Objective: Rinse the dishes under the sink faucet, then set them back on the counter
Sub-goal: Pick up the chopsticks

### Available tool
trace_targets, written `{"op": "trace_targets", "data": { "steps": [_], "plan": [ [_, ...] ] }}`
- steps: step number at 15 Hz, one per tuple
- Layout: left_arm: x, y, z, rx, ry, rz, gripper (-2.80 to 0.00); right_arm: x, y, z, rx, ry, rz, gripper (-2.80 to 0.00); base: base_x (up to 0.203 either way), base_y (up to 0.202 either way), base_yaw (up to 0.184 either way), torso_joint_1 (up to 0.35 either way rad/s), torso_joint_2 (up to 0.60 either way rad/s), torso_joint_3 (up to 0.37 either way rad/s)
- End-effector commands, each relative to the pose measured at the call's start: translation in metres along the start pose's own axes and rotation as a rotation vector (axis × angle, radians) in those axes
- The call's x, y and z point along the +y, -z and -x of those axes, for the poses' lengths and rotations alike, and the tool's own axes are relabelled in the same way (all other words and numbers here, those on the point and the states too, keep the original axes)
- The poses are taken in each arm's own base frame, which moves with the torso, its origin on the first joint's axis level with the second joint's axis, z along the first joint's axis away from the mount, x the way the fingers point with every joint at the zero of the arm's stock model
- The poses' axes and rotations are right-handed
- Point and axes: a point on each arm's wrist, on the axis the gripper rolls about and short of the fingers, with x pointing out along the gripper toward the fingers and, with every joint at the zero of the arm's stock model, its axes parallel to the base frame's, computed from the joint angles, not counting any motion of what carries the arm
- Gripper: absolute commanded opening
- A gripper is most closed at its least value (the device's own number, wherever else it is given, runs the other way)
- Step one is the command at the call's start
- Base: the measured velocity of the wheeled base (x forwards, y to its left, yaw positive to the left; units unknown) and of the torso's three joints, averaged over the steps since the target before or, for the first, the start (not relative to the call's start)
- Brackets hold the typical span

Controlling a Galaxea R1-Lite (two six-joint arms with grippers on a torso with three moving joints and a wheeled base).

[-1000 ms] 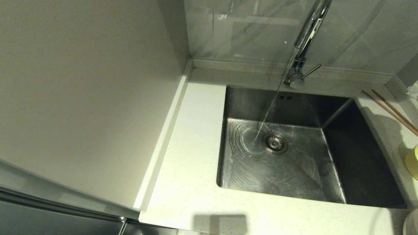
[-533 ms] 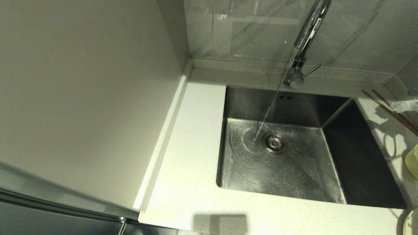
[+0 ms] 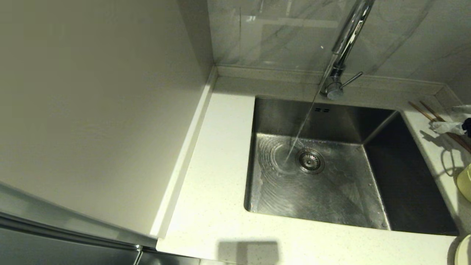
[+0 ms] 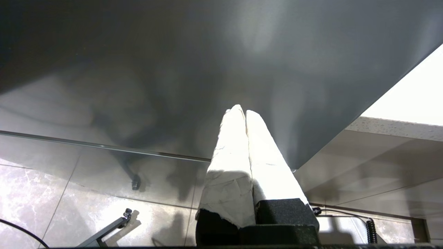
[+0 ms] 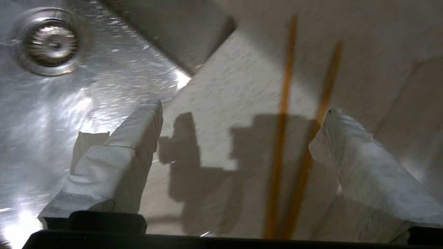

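Water runs from the chrome faucet (image 3: 340,55) into the steel sink (image 3: 323,173), landing beside the drain strainer (image 3: 310,160). Two brown chopsticks (image 3: 428,114) lie on the white counter (image 3: 217,206) right of the sink, also seen as chopsticks (image 5: 283,138) in the right wrist view. My right gripper (image 5: 242,110) hovers open above them, one white-wrapped finger (image 3: 447,127) showing at the right edge of the head view. The yellow-green bowl (image 3: 465,182) and the cream plate rim (image 3: 464,252) peek in at the right edge. My left gripper (image 4: 241,112) is shut on nothing, parked low beside the cabinet.
A tall pale cabinet side (image 3: 95,110) rises left of the counter. The grey marbled wall (image 3: 279,33) stands behind the faucet. The faucet's side lever (image 3: 351,79) points right.
My right gripper has come in from the right edge over the chopsticks, and its shadow has spread on the counter. The water keeps running.
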Motion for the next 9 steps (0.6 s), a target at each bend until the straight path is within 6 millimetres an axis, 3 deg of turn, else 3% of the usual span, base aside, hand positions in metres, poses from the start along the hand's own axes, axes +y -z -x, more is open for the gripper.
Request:
{"op": "trace_targets", "data": {
  "steps": [1,5,9],
  "plan": [
    [0.000,0.000,0.000,-0.002,0.000,0.001,-2.80,-0.004,0.005,-0.006,-0.024,0.015,0.041,0.00,0.000,0.000,0.000,0.000,0.00,0.000],
    [0.000,0.000,0.000,-0.002,0.000,0.001,-2.80,-0.015,0.006,-0.015,-0.091,0.082,0.173,0.00,0.000,0.000,0.000,0.000,0.00,0.000],
    [0.000,0.000,0.000,-0.002,0.000,0.001,-2.80,-0.008,0.008,-0.022,-0.074,0.075,0.178,0.00,0.000,0.000,0.000,0.000,0.00,0.000]
  ]
}}
